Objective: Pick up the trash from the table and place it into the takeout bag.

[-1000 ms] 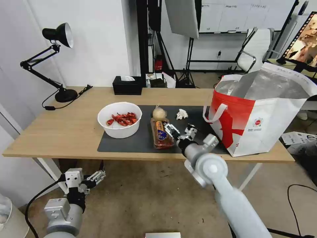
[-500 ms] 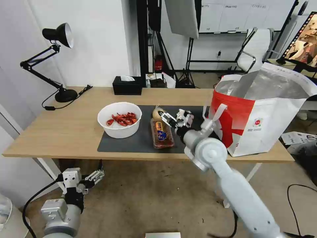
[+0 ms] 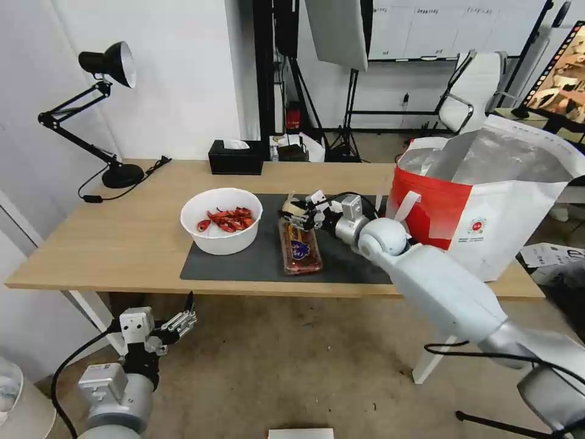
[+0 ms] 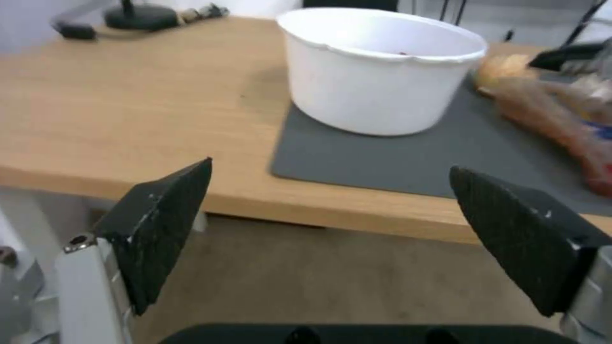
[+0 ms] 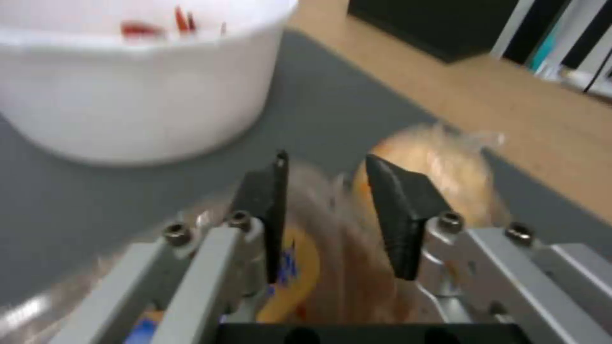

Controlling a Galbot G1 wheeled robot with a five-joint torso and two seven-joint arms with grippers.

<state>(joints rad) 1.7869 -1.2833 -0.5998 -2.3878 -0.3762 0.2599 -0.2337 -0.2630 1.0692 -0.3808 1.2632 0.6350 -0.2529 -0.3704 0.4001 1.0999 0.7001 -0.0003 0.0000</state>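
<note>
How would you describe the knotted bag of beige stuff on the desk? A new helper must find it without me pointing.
Start at the dark grey mat on the wooden table. Between the white bowl of red scraps and the big red-and-white takeout bag lies a clear plastic tray. At its far end sits the small knotted clear bag, the only round beige lump there.

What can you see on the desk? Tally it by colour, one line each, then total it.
White: 2, bowl and takeout bag
Black: 2, tissue box and desk lamp
Clear: 2, plastic tray and knotted bag
Grey: 1, mat
Total: 7
</note>
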